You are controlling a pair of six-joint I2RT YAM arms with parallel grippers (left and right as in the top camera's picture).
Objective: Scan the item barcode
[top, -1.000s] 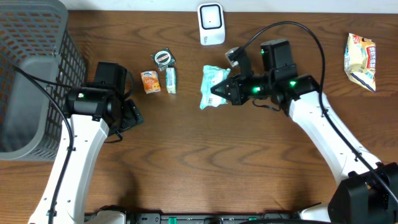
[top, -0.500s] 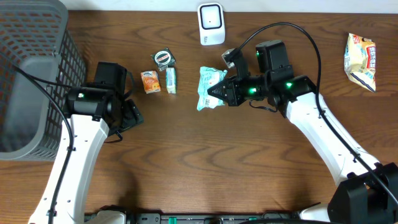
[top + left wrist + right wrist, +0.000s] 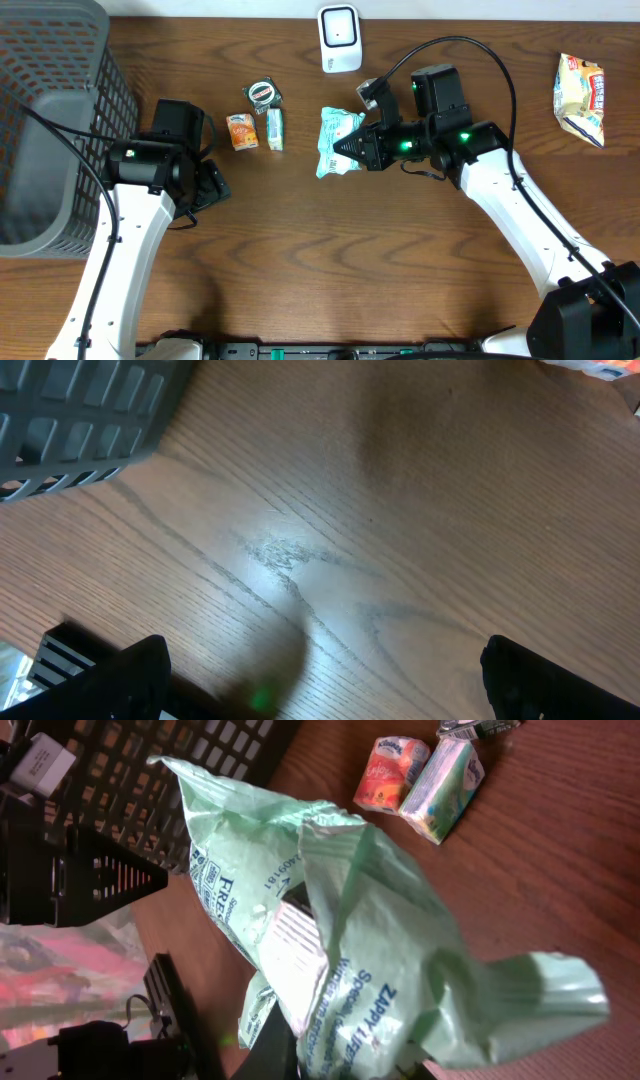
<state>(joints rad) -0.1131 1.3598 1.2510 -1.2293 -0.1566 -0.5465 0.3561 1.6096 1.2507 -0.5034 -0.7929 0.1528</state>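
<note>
The right claw [image 3: 348, 150] pinches the crumpled pale green plastic bag [image 3: 333, 135] at its right edge, jaws pressed tight on the film. The wrist view shows a white printed panel [image 3: 290, 955] on the bag's folded face. The bag hangs over the dark brown wood-grain table [image 3: 330, 270], near the white box-shaped scanner [image 3: 339, 38] but apart from it. The scanner stands at the far edge. The left claw [image 3: 212, 186] is spread wide over bare wood with nothing between its fingers [image 3: 140, 670]. The grey plastic lattice basket [image 3: 90, 60] fills the far left corner and runs off the left edge, close to the left arm. Between that arm and the bag sit a small orange carton [image 3: 240, 131], a narrow green-and-white carton [image 3: 275, 129] touching or just beside it, and a dark packet with a round white label behind them. A yellow-and-white snack packet [image 3: 581, 95] lies near the right edge, well apart from the rest. Bare wood runs across the whole near half of the table, between and in front of both arms.
</note>
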